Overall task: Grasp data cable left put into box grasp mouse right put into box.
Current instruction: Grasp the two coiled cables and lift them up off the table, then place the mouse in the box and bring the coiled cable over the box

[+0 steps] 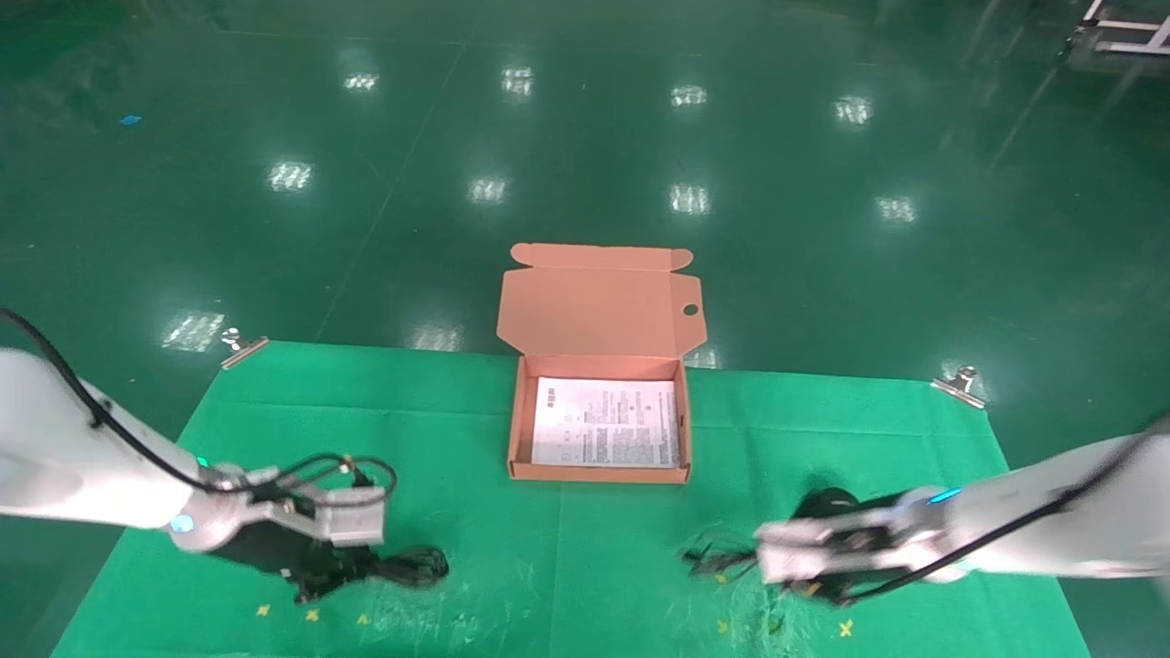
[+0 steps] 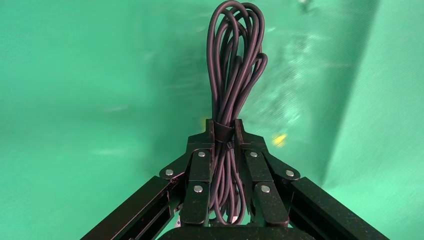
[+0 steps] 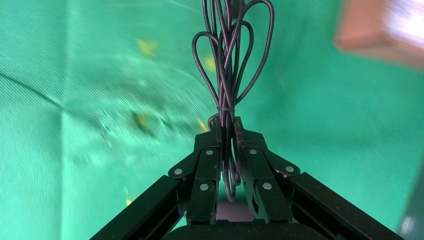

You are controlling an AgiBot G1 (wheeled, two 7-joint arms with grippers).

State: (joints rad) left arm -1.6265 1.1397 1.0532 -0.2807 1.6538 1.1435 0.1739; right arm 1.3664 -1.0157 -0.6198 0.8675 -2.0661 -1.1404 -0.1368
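Observation:
The box stands open at the mat's far middle, its flap lid folded back and a white printed sheet inside. My left gripper at the near left is shut on the data cable. In the left wrist view the gripper clamps the banded bundle at its tie. My right gripper at the near right is shut on the mouse's thin cord loops, as the right wrist view shows for the gripper and cord. A black rounded shape, apparently the mouse, shows just behind that gripper.
A green mat covers the table, held by metal clips at the far left and far right corners. Small yellow marks dot its near part. The box shows blurred in the right wrist view. Shiny green floor lies beyond.

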